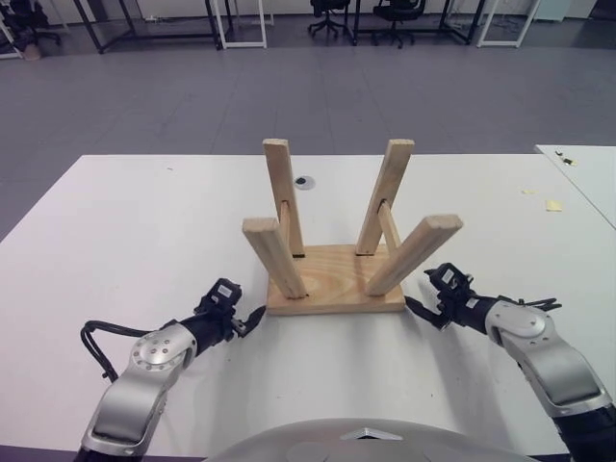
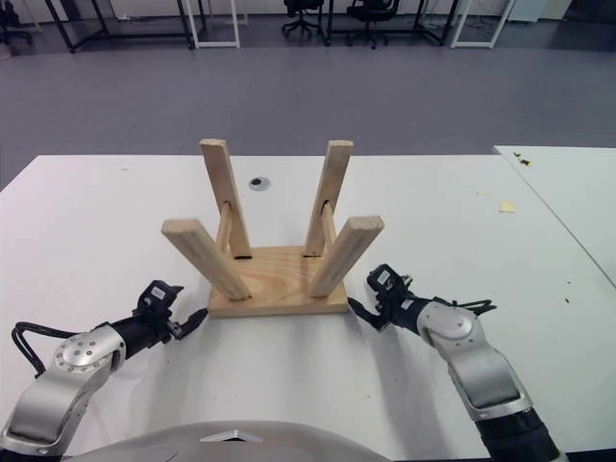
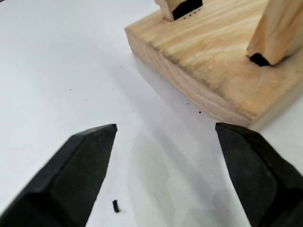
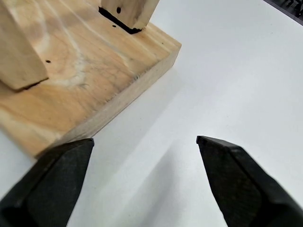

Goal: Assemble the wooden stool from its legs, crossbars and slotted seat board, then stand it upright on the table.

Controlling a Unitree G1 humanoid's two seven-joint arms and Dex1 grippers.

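The stool (image 1: 327,274) is found inverted near the middle of the table (image 1: 125,231). The seat board (image 1: 337,298) lies flat on the surface, and four legs (image 1: 275,256) are seated in its slots, splayed upward and outward. The left tool (image 1: 252,321) is held low over the table just beside the board's near left corner, released, with nothing between its fingers. The right tool (image 1: 422,312) is positioned likewise just beside the near right corner, also released and holding nothing. A small dark round fitting (image 1: 304,181) is noted on the table beyond the stool.
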